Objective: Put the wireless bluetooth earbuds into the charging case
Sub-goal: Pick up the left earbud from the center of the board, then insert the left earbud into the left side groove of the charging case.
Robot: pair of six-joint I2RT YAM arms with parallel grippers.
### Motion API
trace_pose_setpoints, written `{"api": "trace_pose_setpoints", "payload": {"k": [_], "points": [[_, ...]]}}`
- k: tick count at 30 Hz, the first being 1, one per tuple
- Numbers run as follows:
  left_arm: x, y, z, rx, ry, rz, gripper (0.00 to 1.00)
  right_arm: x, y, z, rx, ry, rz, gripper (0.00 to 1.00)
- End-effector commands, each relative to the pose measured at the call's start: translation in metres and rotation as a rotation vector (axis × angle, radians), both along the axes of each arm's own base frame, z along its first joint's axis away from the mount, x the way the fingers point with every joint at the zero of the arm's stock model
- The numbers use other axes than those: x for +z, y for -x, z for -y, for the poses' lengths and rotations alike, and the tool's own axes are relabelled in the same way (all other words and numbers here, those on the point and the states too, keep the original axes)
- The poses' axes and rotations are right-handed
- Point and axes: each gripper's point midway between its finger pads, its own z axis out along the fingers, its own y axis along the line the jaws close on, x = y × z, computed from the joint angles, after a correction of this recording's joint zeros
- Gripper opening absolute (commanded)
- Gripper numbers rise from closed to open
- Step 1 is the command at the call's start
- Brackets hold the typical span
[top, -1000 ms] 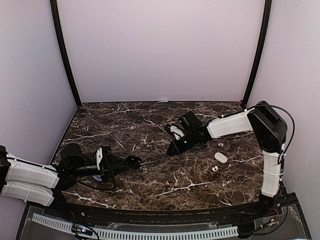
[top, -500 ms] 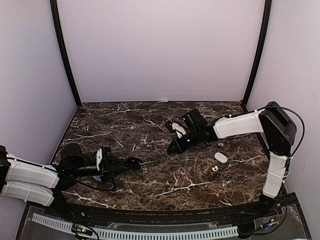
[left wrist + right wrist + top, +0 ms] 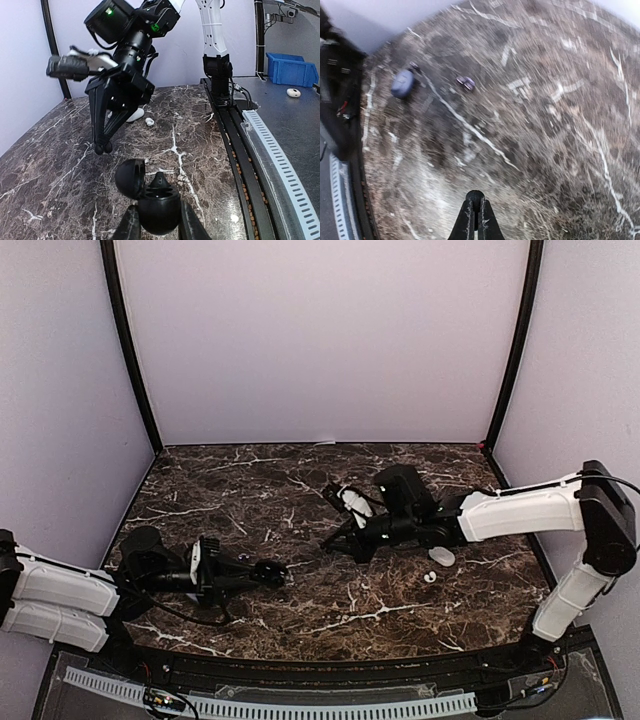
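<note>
My left gripper (image 3: 157, 214) is shut on the body of an open black charging case (image 3: 159, 202), which rests low over the table at the left front (image 3: 268, 571). Its lid (image 3: 130, 177) hangs open. A black earbud (image 3: 160, 181) sits in one socket. My right gripper (image 3: 331, 544) hovers just beyond the case with its jaws closed (image 3: 103, 147). A small rounded black thing (image 3: 476, 195), seemingly a black earbud, is pinched at the tips. A white earbud (image 3: 429, 577) lies loose on the right.
A closed white oval case (image 3: 441, 556) lies beside the loose white bud; both also show behind the right arm in the left wrist view, the case (image 3: 134, 115) and the bud (image 3: 148, 121). The dark marble table (image 3: 250, 490) has walls on three sides. A cable track (image 3: 280, 170) runs along the near edge.
The right arm has lifted its gripper, and its jaws have closed. The left arm and its case have hardly moved.
</note>
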Motion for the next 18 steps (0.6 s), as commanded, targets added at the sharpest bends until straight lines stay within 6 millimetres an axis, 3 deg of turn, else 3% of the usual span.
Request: {"api": "trace_pose_setpoints", "payload": {"k": [1, 11, 18], "points": [[0.007, 0.007, 0.002, -0.052, 0.030, 0.010, 0.00, 0.064, 0.013, -0.012, 0.037, -0.194, 0.195, 0.00], [0.020, 0.020, 0.006, -0.143, 0.069, -0.004, 0.00, 0.127, 0.062, -0.019, 0.131, -0.369, 0.386, 0.00], [0.031, 0.023, 0.014, -0.173, 0.063, 0.005, 0.00, 0.152, 0.095, -0.029, 0.208, -0.480, 0.460, 0.00]]}}
